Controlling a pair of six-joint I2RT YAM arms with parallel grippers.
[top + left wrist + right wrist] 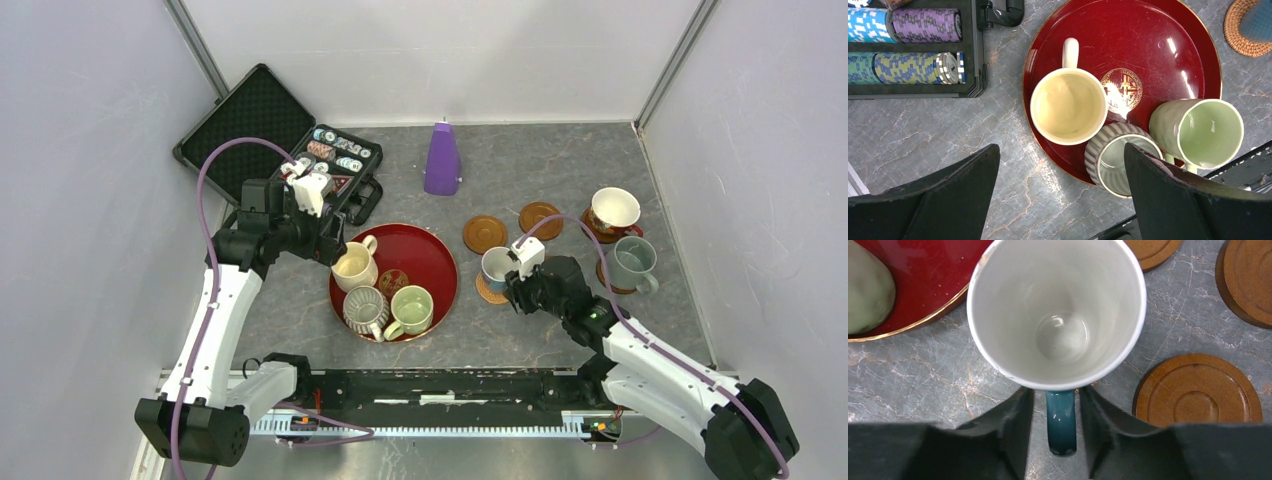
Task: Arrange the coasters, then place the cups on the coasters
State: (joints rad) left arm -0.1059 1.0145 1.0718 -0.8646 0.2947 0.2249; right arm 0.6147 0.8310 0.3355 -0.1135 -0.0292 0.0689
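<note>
top external showed, from the left, the left gripper (338,252) with jaws spread wide over the cream-yellow mug (354,264). that mug shared the red tray (440,262) with the ribbed grey mug (364,308) and the pale green mug (412,308). just right of the tray, the white mug (497,266) stood on the woven coaster (488,292). the right gripper (515,290) straddled its blue handle (1061,422), jaws slightly parted and pinching nothing. behind the white mug lay two bare brown coasters (485,234) (541,219), and farther right the patterned mug (614,210) and the grey-blue mug (632,262), each on a coaster. if the right fingers (1003,435) drew back crookedly, one could snag the handle and drag the mug off its coaster. right wrist showed the gaps beside the handle and a third bare coaster (1198,390), apparently hidden under the arm from above. it showed almost nothing of the woven coaster.
</note>
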